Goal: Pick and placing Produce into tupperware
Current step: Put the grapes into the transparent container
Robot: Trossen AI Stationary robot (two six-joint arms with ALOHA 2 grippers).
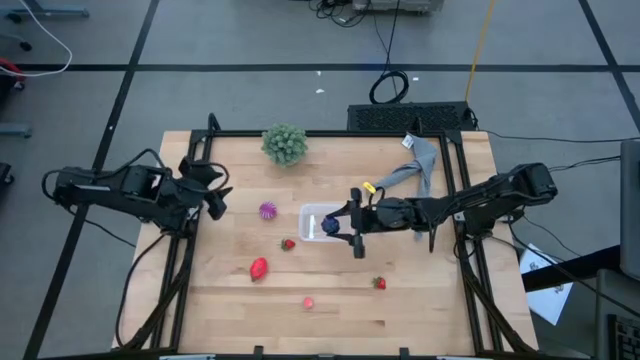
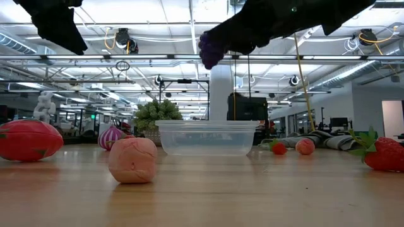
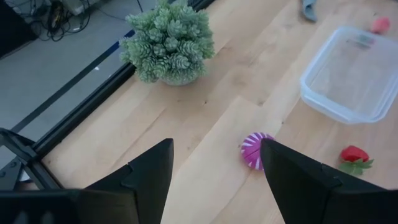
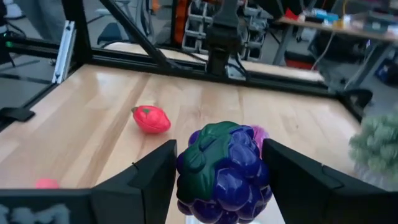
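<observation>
Green bushy plant (image 1: 285,144) and grey cloth (image 1: 418,168) lie at table's far edge, clear of the work.

Right gripper (image 1: 343,226), jaws clamped on purple grape cluster (image 4: 224,173), hangs over empty clear tupperware (image 1: 320,221).

Left gripper (image 1: 215,199), jaws part open, waits at left.

Loose on table: magenta ball (image 1: 267,210), 1; red pcs (image 1: 259,268), 4; pink pcs (image 1: 308,302), 2.
</observation>
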